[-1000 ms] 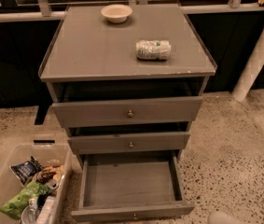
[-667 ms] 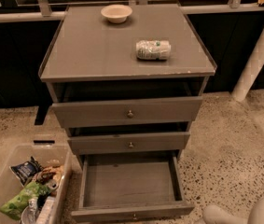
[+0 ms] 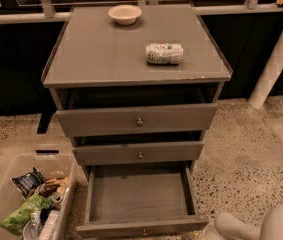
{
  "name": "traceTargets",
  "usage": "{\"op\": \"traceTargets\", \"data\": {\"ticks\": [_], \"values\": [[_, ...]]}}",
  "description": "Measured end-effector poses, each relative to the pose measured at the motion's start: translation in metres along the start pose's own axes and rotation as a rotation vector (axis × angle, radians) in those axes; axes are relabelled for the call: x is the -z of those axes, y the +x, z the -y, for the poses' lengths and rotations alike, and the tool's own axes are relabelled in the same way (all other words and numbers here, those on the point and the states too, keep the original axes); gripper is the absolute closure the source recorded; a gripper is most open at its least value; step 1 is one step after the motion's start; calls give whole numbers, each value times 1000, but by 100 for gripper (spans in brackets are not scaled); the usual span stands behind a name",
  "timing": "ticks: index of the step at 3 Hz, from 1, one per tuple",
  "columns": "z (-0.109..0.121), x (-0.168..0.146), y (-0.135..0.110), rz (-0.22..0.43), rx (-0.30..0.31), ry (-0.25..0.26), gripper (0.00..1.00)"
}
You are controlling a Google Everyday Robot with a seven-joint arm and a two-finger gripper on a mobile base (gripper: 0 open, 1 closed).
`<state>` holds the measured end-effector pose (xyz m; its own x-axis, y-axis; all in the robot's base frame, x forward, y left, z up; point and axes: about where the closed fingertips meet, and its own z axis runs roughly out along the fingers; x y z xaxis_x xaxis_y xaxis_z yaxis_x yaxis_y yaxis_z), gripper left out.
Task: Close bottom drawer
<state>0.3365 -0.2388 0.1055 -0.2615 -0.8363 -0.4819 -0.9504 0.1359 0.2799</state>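
The grey cabinet [image 3: 106, 54] has three drawers, the bottom one pulled out furthest. The bottom drawer [image 3: 138, 194] is pulled far out and is empty. Its front panel [image 3: 121, 228] lies at the lower edge of the view, with a small knob [image 3: 143, 231] at its centre. The middle drawer [image 3: 106, 154] and top drawer [image 3: 101, 120] are each slightly out. My gripper [image 3: 233, 226], pale and rounded, shows at the bottom right. It is just right of the bottom drawer's front corner and holds nothing that I can see.
A cream bowl [image 3: 125, 14] and a white wrapped packet [image 3: 164, 53] lie on the cabinet top. A clear plastic bin [image 3: 1, 194] holding snack bags stands on the floor left of the drawer. A white post [image 3: 276, 59] leans at the right. The floor is speckled.
My gripper and arm have come further into view at the bottom right and moved left toward the bottom drawer's front. The drawers have not moved.
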Motion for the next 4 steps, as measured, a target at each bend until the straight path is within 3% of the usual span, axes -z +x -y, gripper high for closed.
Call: {"op": "traceTargets", "data": {"ticks": [1, 3, 4], "values": [[31, -4, -3, -3, 6, 16, 0], [106, -31, 1, -16, -57, 87, 0], [141, -32, -20, -25, -52, 144, 0]]}}
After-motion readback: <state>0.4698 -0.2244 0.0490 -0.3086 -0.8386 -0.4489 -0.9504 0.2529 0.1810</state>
